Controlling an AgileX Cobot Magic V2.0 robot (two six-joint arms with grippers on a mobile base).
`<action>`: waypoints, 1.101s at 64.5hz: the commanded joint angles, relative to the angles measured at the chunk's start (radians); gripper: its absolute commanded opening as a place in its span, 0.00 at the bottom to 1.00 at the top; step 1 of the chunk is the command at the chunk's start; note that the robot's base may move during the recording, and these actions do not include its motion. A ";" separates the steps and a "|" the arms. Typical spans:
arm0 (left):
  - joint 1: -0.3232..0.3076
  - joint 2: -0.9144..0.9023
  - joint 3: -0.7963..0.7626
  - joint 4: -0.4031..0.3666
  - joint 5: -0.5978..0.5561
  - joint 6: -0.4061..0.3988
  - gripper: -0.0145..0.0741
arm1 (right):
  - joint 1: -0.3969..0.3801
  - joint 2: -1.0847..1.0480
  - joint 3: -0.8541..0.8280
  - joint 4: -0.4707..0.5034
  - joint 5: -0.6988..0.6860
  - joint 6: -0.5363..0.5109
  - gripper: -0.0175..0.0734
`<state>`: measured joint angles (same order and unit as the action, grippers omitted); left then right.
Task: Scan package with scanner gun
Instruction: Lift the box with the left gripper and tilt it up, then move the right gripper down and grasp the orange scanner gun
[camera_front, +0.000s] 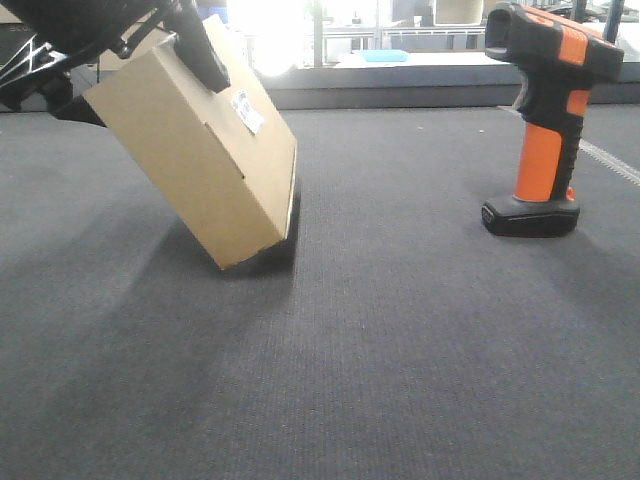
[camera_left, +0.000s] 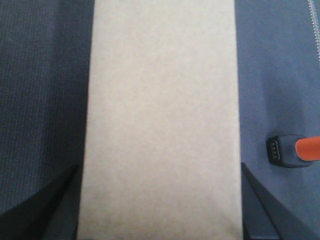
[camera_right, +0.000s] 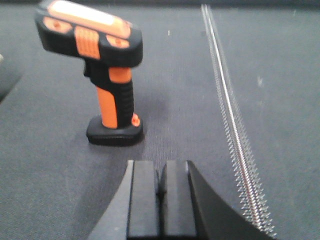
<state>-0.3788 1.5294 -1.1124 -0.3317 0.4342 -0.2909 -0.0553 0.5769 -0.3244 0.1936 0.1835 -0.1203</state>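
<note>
Dark grey woven fabric surface (camera_front: 400, 360) fills the lower half of the front view, with nothing on it in the nearest part.

Item 1, package (camera_front: 195, 150): tan cardboard, left of centre in the front view. It stands tilted, its lower edge touching the fabric and its upper end raised toward the upper left corner. A small white label (camera_front: 247, 110) sits on the upward face near the top. In the left wrist view the package (camera_left: 160, 100) fills the centre of the frame from top to bottom.

Item 2, left gripper (camera_left: 160, 170): clamped on the package. Its black fingers (camera_left: 55, 205) press against the two long sides at the lower corners of that view.

Item 3, right gripper (camera_right: 161, 172): at the bottom centre of the right wrist view, pads pressed together with nothing between them, well short of the scanner.

Item 4, scanner gun (camera_front: 545, 120): farther back at the right of the front view, upright on its flat black base, well apart from the package. In the right wrist view the scanner gun (camera_right: 107, 75) stands at upper left, untouched. A pale stitched seam (camera_right: 235, 135) runs down the fabric to its right.

Beyond the fabric edge the background is bright and indistinct.
</note>
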 joint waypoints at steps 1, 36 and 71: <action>-0.005 -0.006 -0.004 -0.007 -0.012 -0.008 0.12 | -0.001 0.066 -0.008 0.011 -0.065 -0.003 0.01; -0.005 -0.006 -0.004 -0.007 -0.014 -0.008 0.12 | 0.050 0.329 0.006 0.055 -0.341 -0.003 0.01; -0.005 -0.006 -0.004 -0.007 -0.033 -0.008 0.12 | 0.189 0.689 0.014 0.033 -0.793 0.120 0.03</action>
<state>-0.3788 1.5294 -1.1124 -0.3317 0.4305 -0.2922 0.1297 1.2171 -0.3165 0.2451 -0.5331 -0.0675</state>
